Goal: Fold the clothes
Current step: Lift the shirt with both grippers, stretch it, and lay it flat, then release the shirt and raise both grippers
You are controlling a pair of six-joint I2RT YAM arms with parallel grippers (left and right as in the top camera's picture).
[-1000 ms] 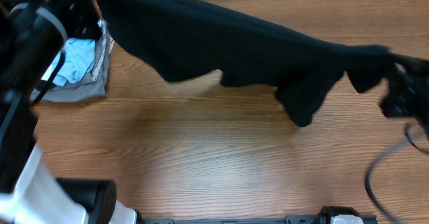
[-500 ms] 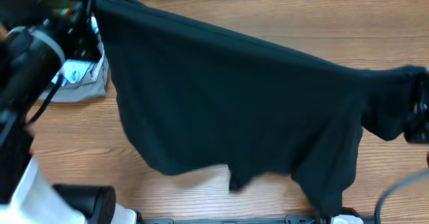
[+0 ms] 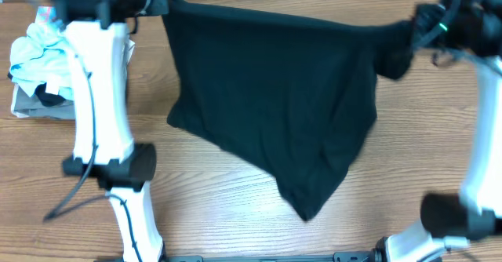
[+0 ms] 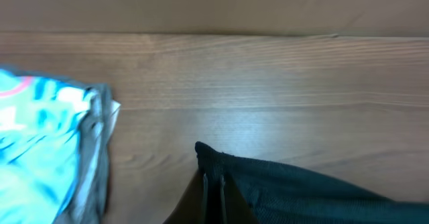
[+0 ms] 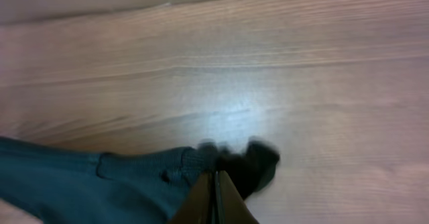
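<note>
Black garment [image 3: 274, 97] hangs spread btwn both arms over the wooden table [image 3: 220, 207]. Its top edge is stretched approx. straight along the far side, and the lower part tapers to a point toward the near edge. Contact btwn that point and the table: cannot tell. L gripper [image 4: 214, 184]: fingers pressed together w/ no gap, pinching one top corner of the fabric. R gripper [image 5: 215, 184]: fingers likewise closed tight, clamping the opposite top corner, fabric bunched just beyond the tips. Light blue printed T-shirt [image 3: 35, 46] lies crumpled on a grey garment [image 3: 39, 107] at the table's L end, apart from the black garment.
</note>
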